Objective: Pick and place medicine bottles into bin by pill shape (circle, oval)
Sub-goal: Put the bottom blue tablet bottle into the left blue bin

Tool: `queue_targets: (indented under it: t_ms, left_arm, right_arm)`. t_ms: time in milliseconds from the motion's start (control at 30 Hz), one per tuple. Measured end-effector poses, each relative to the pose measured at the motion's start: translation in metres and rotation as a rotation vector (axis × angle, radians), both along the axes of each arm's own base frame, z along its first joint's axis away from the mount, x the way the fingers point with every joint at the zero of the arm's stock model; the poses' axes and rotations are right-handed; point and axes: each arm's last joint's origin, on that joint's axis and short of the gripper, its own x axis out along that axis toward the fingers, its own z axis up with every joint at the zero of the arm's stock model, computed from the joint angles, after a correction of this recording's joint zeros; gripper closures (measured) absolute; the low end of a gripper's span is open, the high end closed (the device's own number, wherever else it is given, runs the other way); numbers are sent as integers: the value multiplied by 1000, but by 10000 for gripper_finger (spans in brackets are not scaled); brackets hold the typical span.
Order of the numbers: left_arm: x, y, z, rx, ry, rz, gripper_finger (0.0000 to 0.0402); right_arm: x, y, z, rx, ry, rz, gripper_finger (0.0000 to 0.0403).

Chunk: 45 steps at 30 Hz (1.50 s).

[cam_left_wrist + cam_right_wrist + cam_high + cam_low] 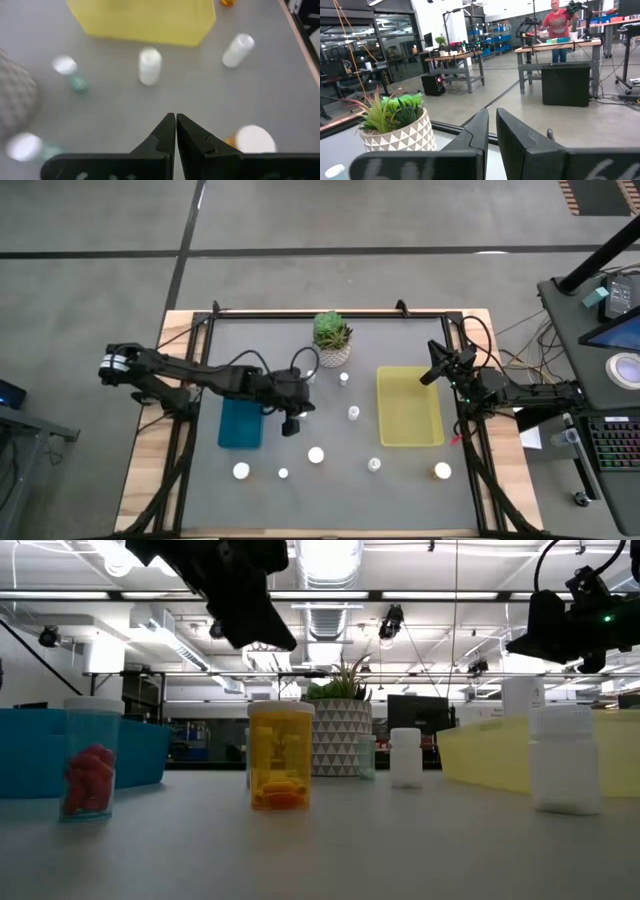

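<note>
1. Left gripper [293,418]: hangs above the table just beside the blue bin [240,423], on the side facing the yellow bin [408,407]. Fingers pressed together, holding nothing.
2. Right gripper [433,366]: parked at the far corner of the yellow bin, raised off the table and pointing out at the room. Fingers nearly touching, nothing between them.
3. Governing relation: the nearest bottle [316,454] stands just beside the left gripper, on the side away from the plant [332,338]. It is upright, white cap up, so its long axis is vertical. The left arm is clearly the nearer one. In my judgement the jaws must spread before any descent over the cap.
4. Other bottles: all seen standing, scattered between the two bins and along the near edge. Two sit between the plant and the yellow bin, the closer at [343,378], the other at [353,413]. Four more line the near side, the outermost at [241,471] and [442,471].
5. Contents: the amber bottle [280,755] shows orange pills; shape cannot be told.
6. Bins: both appear to hold no bottles. Sorting looks barely started.
</note>
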Motion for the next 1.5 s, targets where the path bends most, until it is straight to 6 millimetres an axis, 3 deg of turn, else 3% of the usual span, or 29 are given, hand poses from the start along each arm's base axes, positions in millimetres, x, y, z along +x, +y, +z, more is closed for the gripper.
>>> queue_targets:
  t_ms: [333, 667, 767, 1067, 1500]
  left_arm:
    - [2, -2, -20, -119, 130, 58, 385]
    - [8, -7, -10, -149, 102, 46, 252]
    - [13, -12, -7, -107, 132, 19, 230]
    - [32, -14, -12, 43, 404, 33, 226]
    - [37, -11, -20, 137, 456, 8, 225]
  right_arm:
    - [0, 0, 0, 1, -1, 0, 374]
    - [0, 0, 0, 2, -4, 0, 374]
    - [0, 0, 0, 3, -4, 0, 374]
    - [0, 0, 0, 23, -31, 3, 374]
    - [0, 0, 0, 22, -29, 3, 374]
